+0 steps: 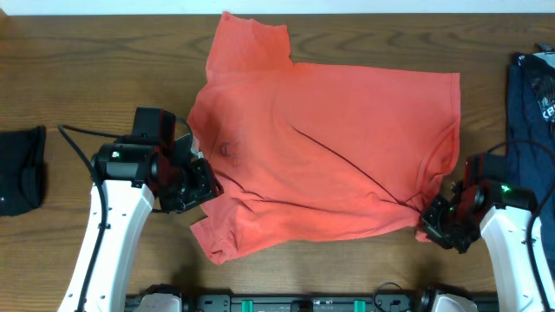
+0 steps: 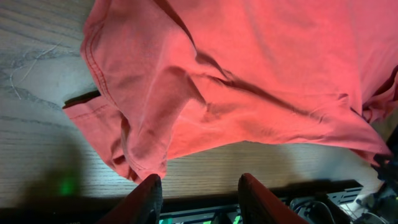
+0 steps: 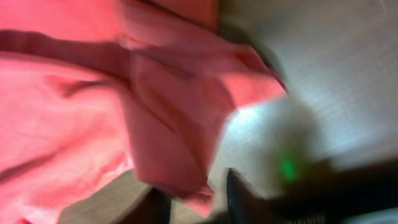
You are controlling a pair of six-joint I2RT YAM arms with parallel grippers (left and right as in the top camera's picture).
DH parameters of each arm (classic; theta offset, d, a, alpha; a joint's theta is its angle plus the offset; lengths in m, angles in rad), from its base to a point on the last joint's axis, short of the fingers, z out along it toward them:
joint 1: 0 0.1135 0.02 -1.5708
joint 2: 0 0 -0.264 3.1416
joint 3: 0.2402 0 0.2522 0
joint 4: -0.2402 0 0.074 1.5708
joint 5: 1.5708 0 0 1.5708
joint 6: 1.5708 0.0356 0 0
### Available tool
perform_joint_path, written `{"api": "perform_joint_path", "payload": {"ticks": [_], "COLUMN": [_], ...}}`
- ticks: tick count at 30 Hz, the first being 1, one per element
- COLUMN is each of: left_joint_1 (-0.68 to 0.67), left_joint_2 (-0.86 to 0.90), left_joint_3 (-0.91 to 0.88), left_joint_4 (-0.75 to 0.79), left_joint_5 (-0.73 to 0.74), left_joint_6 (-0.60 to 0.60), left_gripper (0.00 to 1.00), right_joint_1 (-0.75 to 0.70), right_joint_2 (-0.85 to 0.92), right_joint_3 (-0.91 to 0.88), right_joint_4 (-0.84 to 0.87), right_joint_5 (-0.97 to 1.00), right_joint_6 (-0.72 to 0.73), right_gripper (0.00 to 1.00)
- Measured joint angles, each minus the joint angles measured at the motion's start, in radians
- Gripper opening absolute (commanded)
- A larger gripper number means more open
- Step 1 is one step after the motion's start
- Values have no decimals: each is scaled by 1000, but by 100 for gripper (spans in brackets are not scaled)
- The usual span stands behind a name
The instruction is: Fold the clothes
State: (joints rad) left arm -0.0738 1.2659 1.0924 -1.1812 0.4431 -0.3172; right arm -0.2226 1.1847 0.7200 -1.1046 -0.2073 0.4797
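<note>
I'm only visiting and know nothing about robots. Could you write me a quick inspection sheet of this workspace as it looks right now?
Surface: brown wooden table.
Job's things: coral-red T-shirt spread out and creased in the middle, not yet folded; navy shirt at the right edge; black garment at the left edge.
Clutter: a pale loose thread on the wood.
Grippers: left fingers apart, nothing between them; right fingers apart with a T-shirt corner between them, view blurred.
Cables: black cable loops beside the left arm.
Surroundings: black rail along the near edge.
</note>
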Motion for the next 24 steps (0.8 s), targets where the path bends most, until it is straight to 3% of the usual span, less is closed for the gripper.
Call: {"api": "perform_joint_path", "payload": {"ticks": [2,5,11,15,20,24], "left_joint_1": [0,0,0,0,0,0], "left_joint_2": [0,0,0,0,0,16], "left_joint_3": [0,0,0,0,0,0], "left_joint_4": [1,1,2,2,44,93], "left_joint_5": [1,3,3,3,4,4], "left_joint_6": [0,0,0,0,3,3], "left_gripper": [43,43,44,44,50,52], "right_joint_1": [0,0,0,0,0,0], "right_joint_2": [0,7,42,104,304,474], "right_joint_3": [7,89,312,330,338,425], "right_joint_4": [44,45,32,71,140,67], "right_joint_5": [-24,-43,-6,3,7,10], "right_joint_6": [-29,-85,-130,-137,-174,-204], "right_gripper": [78,99,99,98,89,99]}}
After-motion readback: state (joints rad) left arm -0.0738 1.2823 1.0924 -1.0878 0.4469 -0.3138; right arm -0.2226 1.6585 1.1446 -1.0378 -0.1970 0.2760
